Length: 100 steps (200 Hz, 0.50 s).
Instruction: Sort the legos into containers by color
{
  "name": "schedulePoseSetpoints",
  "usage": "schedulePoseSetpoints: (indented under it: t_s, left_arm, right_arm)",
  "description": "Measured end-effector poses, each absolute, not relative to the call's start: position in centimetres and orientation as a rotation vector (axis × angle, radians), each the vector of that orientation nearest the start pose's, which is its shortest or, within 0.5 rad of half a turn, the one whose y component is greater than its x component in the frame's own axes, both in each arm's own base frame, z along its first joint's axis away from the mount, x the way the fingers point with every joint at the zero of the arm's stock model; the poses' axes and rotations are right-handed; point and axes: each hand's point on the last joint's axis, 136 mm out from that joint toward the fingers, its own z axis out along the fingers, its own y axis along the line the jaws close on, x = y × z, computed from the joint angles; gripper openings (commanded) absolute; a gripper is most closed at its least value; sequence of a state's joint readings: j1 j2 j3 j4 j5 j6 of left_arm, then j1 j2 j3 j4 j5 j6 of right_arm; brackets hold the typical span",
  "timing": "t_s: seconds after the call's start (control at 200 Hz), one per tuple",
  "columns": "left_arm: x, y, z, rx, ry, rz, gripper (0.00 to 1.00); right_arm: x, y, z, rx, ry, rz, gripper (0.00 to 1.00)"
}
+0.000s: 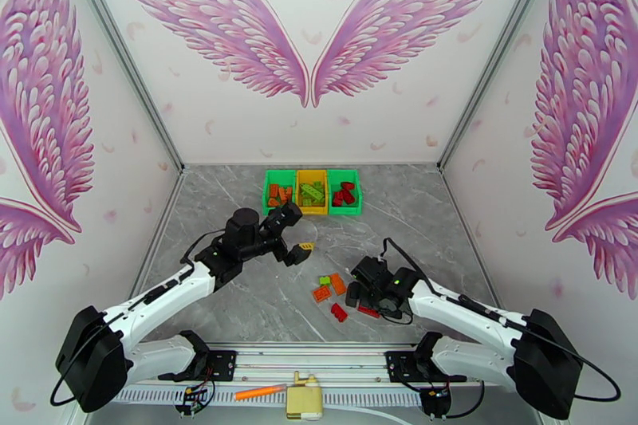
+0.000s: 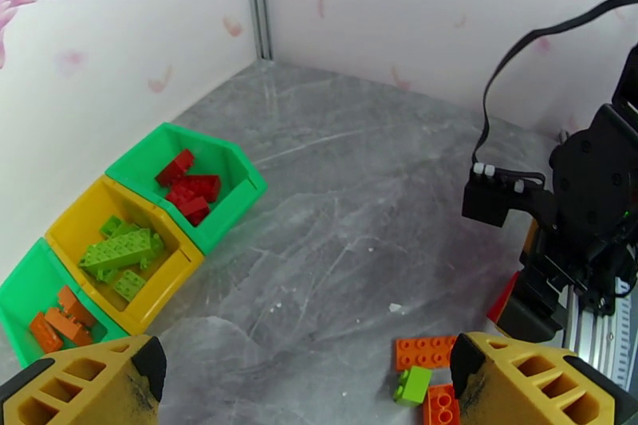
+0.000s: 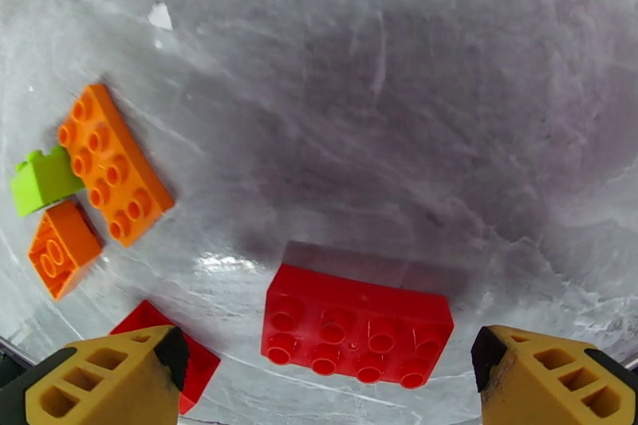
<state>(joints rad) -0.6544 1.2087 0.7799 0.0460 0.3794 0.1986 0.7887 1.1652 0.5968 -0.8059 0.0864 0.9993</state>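
**Loose legos (image 1: 338, 284) remained on the table (image 1: 239, 291); both pincers stood wide open and empty.**

One red brick (image 3: 356, 327) lay flat between the spread fingers of the right pincer (image 3: 327, 363), touching neither. A second red brick (image 3: 203, 363) was partly hidden behind a finger. Orange and green bricks lay just beside them. The containers (image 1: 265, 189) sat at the table's far side, holding orange, green and red bricks separately; the counts could not be made out. The left pincer (image 2: 307, 375) hung well above the table, its fingers cut off by the frame edge.
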Motion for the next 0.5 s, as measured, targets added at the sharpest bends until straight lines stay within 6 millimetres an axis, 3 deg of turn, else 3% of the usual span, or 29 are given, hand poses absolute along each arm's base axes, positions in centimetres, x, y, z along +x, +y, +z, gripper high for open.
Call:
schedulePoseSetpoints:
  t_s: [0.3,0.5]
  left_arm:
    - [25.5,-30.1,19.4,1.177,1.735,-0.688,0.99]
    - [25.4,-30.2,18.9,1.195,1.741,-0.685,0.99]
  right_arm:
    - [15.3,13.4,2.0,0.35,2.95,0.114,0.92]
    - [15.5,13.6,1.8,0.363,2.946,0.115,0.77]
